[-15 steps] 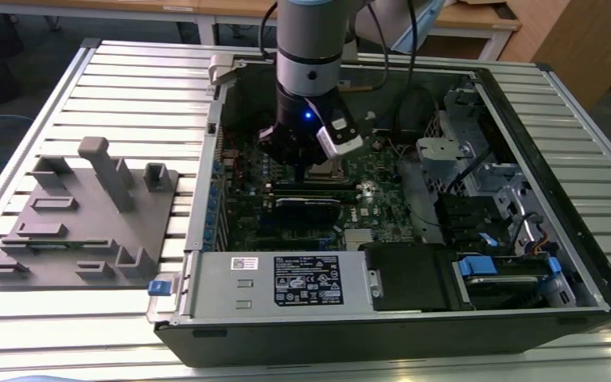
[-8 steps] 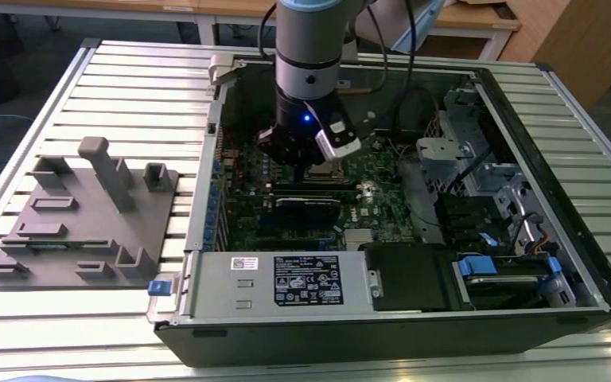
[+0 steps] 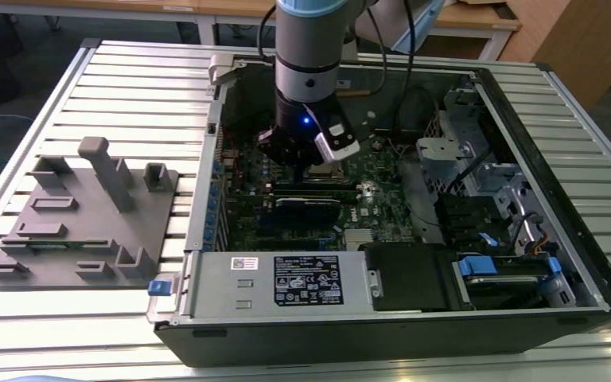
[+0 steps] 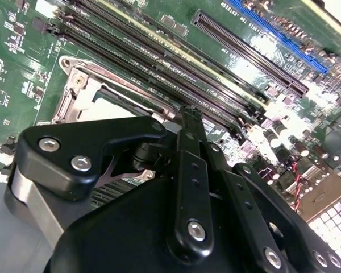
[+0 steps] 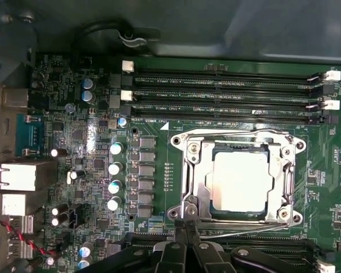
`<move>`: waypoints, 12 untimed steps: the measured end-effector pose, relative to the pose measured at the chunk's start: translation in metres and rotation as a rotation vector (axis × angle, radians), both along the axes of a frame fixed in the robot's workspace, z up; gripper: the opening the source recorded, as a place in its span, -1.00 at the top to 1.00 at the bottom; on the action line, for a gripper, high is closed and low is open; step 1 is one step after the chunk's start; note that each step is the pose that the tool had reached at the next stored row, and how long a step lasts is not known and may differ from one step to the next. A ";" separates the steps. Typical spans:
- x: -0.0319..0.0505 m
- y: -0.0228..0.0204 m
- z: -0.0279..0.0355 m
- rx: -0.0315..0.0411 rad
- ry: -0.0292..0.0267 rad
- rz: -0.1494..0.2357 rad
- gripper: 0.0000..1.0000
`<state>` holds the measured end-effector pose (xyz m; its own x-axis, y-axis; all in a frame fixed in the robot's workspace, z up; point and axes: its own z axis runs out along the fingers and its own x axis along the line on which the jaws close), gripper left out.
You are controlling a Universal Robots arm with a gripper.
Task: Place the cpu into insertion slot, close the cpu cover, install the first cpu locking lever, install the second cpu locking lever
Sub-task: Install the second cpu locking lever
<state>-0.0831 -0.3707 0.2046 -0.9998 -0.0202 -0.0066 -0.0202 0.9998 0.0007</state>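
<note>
We see an open computer case (image 3: 560,263) lying on a slatted surface (image 3: 93,79), with the arm reaching down into it over the motherboard (image 5: 96,148). In the first wrist view, the cpu (image 5: 240,181) sits seated in the slot (image 5: 284,213), its pale metal top showing through the window of the cover (image 5: 194,170), which lies flat over it. The gripper (image 5: 186,245) is at the socket's edge that faces the nearest memory slots (image 5: 227,85), touching or just above a thin lever (image 5: 244,230) that runs along that edge, its long axis parallel to those slots. The jaws look clenched together, tips nearly meeting, with nothing clearly held between them. We cannot tell whether either lever is latched. A grey fixture plate (image 3: 83,231) rests on the surface beside the case, at the exterior view's left.
</note>
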 end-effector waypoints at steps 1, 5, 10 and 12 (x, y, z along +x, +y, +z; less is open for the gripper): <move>0.0000 -0.0001 -0.0001 0.0048 -0.0002 0.000 0.80; 0.0000 -0.0027 -0.0001 0.0162 -0.0001 0.000 0.80; -0.0001 -0.0074 -0.0002 0.0286 -0.0001 0.000 0.80; -0.0003 -0.0088 -0.0005 0.0389 -0.0002 0.000 0.80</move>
